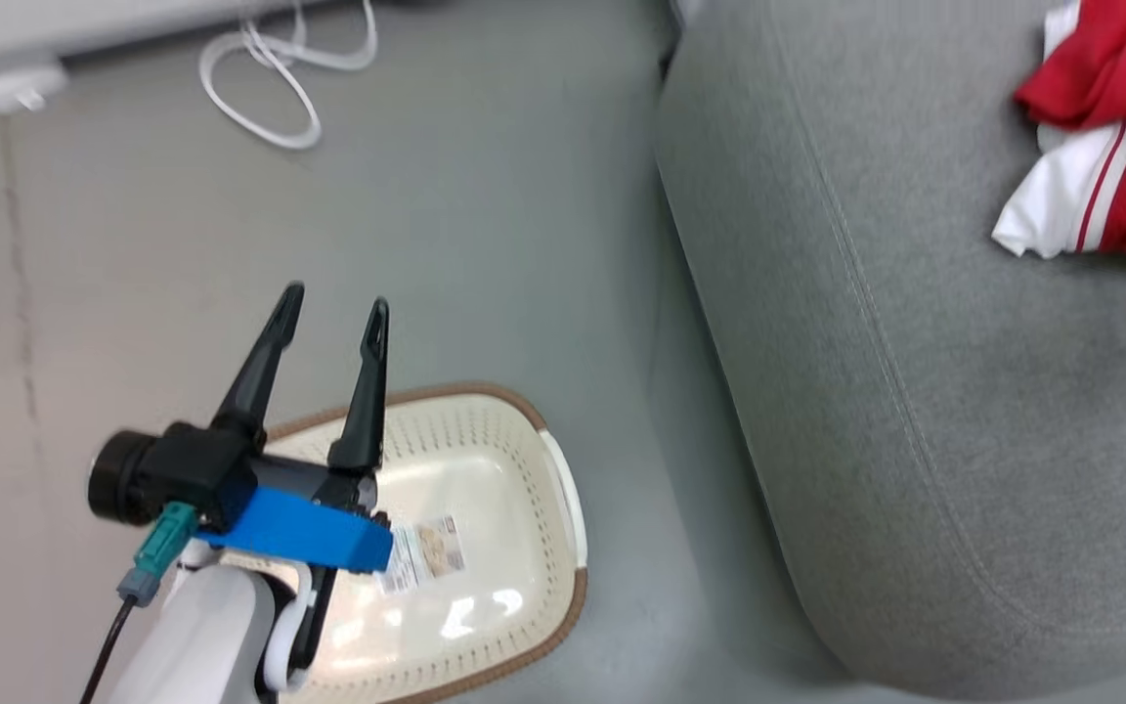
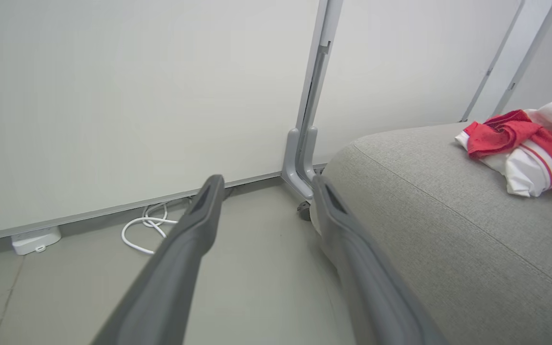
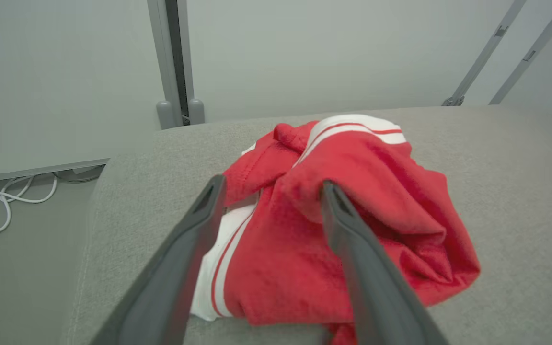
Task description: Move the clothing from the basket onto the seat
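Red-and-white clothing (image 1: 1110,108) lies bundled in one heap on the light-grey seat (image 1: 915,391), at the right edge of the head view and well apart from the basket (image 1: 499,460). How many garments make up the heap cannot be told.

The right jaws stand wide open over it. In the right wrist view the two dark fingers (image 3: 175,268) show against the clothing (image 3: 304,249), one at its left edge and one across its middle, with the fabric resting loose on the seat (image 3: 520,167) and not pinched between them. Whether the fingertips brush the cloth cannot be told.

The left jaws are wide open too, with nothing between them. In the head view their fingers (image 1: 260,362) hang over the basket's far rim, pointing away from the robot. In the left wrist view the fingers (image 2: 185,254) aim at the floor (image 2: 257,287) and the wall's foot, with the seat (image 2: 448,230) rising just to their right and the clothing (image 2: 511,143) lying far back on it.

The basket stands on the grey floor (image 1: 475,196) beside the seat's near corner — cream walls, brown rim, a paper label (image 1: 421,552) on its bottom. A white cable (image 1: 270,88) lies coiled by the wall.
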`<state>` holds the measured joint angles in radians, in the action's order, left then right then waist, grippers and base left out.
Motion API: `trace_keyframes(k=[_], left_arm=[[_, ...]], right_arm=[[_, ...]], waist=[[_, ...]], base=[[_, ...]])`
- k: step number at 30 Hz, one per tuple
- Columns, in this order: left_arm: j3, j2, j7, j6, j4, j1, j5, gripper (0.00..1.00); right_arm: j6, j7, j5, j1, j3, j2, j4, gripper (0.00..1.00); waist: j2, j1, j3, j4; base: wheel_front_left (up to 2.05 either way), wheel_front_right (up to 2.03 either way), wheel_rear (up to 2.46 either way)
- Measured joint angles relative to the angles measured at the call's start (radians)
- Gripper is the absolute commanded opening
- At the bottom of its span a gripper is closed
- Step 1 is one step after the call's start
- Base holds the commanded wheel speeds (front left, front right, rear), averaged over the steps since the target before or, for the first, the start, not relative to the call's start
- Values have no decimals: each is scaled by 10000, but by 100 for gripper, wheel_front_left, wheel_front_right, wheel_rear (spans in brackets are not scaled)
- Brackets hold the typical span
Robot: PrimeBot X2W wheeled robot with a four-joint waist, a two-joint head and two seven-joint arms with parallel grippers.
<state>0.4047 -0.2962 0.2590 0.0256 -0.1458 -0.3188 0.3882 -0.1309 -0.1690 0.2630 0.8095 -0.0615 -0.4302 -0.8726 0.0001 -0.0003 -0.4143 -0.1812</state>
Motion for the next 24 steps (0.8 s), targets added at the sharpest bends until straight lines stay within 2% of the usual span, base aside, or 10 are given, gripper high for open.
trace_keyframes(k=[6,17,24], left_arm=[[-838,642,27,-73,-234,1131,92,100],[-2612,1651,27,-192,-568,2720,-224,100],[-3133,1799,29,-527,-1030,3133,-558,100]], right_arm=[[2,251,-240,-1977,-307,522,1670,100],[2,838,-966,-5737,-150,2491,6255,100],[2,930,-1066,-7187,-42,3233,7348,100]], waist=[[0,-1,1529,329],[0,0,3221,999],[0,1,3807,1838]], base=[[0,0,0],[0,0,0],[0,0,0]])
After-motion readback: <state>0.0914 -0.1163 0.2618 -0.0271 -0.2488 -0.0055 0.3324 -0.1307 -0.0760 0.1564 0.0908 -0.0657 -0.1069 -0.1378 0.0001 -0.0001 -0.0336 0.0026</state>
